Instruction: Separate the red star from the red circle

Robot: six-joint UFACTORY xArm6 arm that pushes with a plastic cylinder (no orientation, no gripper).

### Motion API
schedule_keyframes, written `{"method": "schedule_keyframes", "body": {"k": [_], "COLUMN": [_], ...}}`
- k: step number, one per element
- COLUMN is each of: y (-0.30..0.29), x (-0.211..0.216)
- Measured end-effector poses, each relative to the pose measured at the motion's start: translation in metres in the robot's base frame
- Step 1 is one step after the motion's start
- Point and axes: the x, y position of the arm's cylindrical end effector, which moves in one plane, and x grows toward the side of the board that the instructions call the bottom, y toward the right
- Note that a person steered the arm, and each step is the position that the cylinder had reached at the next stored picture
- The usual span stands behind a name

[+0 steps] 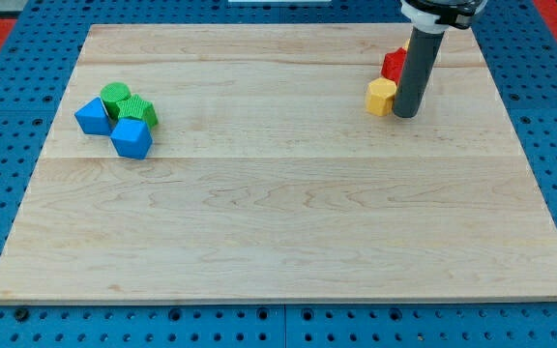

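Progress on the separation could not be judged complete from this view. My tip (405,115), the lower end of the straight dark rod, rested on the pale wooden board (278,213) near the view's top right; it has no jaws to spread or press, and it pinched nothing. It stood just beside the small yellow block (381,96), on that block's right, seemingly touching it.

Behind the rod, a red block (393,65) showed only in part, its left side peeking out past the rod. Whether that was the red star or the red circle could not be told, and the second red piece was hidden or barely visible at the rod's upper right. So the gap between the two red shapes could not be read; they appeared to sit close together, and I judged the parting still largely to be done.

Well apart, at the view's left, lay a cluster: two green blocks (127,102) and two blue blocks (131,138) touching one another, untouched by the work.
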Motion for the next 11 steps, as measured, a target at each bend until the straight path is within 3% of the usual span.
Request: {"method": "schedule_keyframes", "body": {"k": [2, 5, 7, 8, 10, 11], "y": [0.081, 0.09, 0.088, 0.064, 0.033, 0.032], "x": [-0.026, -0.122, -0.104, -0.065, -0.096, -0.064]}}
